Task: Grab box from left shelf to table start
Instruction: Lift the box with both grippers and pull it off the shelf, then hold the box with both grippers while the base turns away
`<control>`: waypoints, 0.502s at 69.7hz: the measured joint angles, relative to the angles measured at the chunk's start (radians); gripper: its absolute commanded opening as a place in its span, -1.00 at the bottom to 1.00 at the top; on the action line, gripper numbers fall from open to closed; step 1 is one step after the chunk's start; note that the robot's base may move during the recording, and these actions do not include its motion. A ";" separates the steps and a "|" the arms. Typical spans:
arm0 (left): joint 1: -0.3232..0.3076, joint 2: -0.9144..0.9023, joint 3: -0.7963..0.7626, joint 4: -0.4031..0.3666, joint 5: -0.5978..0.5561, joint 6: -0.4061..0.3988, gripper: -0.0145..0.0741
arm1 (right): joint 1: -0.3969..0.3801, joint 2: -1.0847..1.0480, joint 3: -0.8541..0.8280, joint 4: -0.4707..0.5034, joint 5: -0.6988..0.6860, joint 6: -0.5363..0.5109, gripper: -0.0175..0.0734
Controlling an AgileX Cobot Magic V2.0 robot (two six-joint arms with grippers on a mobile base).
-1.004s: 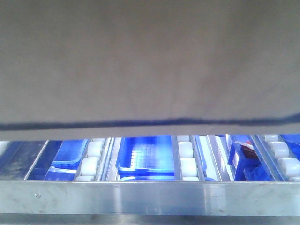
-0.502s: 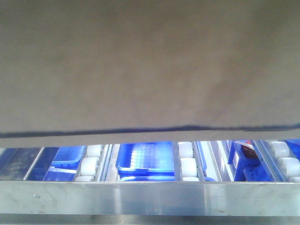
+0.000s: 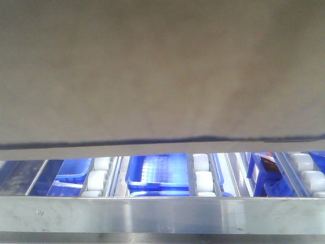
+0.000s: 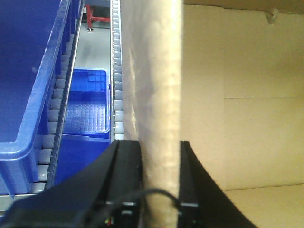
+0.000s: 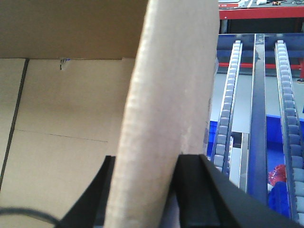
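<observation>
The box (image 3: 162, 66) is showing its lower edge further down the front view than a second ago. The left gripper (image 4: 160, 154) is pinching one carton wall, the right gripper (image 5: 145, 166) the opposite wall. Just beyond them, white rollers (image 4: 116, 71) of the left shelf (image 3: 162, 216) and a blue bin (image 4: 88, 102) are lying beneath. Withdrawal looks underway; next, both arms should be drawing back together, level.

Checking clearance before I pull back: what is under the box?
Below the bottom edge of the box, the front view shows white roller tracks, blue bins showing between them, and the shelf's silver front rail. Anything farther back beneath the box is covered by it.
</observation>
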 measured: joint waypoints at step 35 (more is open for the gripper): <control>0.000 0.000 0.000 -0.001 0.000 0.000 -0.88 | 0.000 0.000 0.000 0.000 0.000 0.000 -0.49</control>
